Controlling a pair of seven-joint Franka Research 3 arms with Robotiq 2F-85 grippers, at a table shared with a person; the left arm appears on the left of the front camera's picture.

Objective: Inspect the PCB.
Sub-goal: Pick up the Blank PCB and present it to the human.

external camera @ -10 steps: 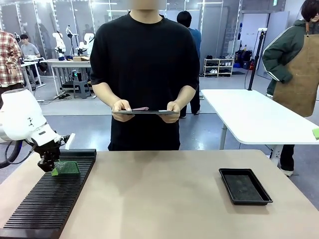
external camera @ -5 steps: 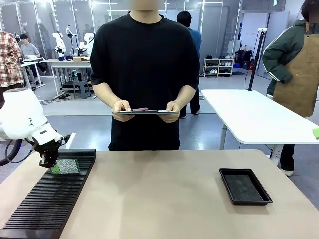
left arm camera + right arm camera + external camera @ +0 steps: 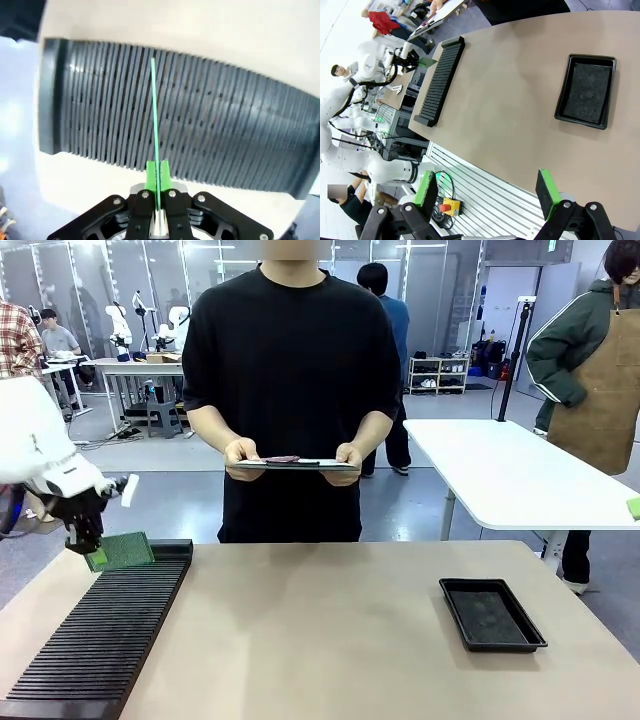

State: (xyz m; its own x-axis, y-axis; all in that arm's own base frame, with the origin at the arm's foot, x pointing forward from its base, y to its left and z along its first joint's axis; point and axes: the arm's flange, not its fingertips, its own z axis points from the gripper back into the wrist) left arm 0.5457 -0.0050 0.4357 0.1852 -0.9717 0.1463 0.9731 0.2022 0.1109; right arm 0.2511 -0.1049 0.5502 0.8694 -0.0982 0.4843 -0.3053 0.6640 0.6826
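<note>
Up close, the left gripper [image 3: 158, 176] is clamped on one edge of the PCB [image 3: 153, 105], a thin green board seen edge-on (a bright line between the green pads [image 3: 150, 175]). The board hangs over the far end of a black slotted rack [image 3: 95, 645] at the left side of the desk [image 3: 320, 640]. The right gripper [image 3: 487, 189] stands wide apart, holding nothing, high above the desk. A black tray [image 3: 492, 613] lies to the right. Across the desk, a person [image 3: 290, 360] holds a clipboard [image 3: 292, 464] level.

Readable text: none right now | PCB [image 3: 122, 550]: surface too small and blurred to read | clipboard [image 3: 292, 463] in the person's hands: seen edge-on, no print legible
</note>
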